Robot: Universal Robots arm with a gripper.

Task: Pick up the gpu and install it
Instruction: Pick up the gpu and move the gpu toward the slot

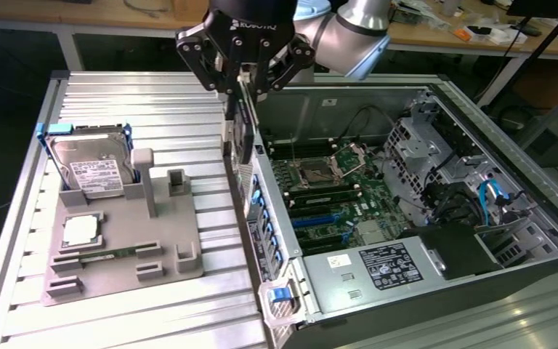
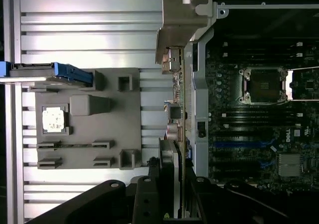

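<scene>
- Biggest worry imo: the gpu (image 1: 244, 127) hangs right over the near wall of the case (image 1: 259, 218). Any sideways drift could clip its metal bracket on that rim and twist it in the grip.
- It's pinched by its top edge only, so a knock might tilt it off line with the motherboard (image 1: 330, 193) slots.
- The gripper (image 1: 243, 86) is clamped on the gpu, which dangles upright straight below it, off the surface (image 1: 143, 102), between the gray parts holder (image 1: 124, 251) and the open case.
</scene>
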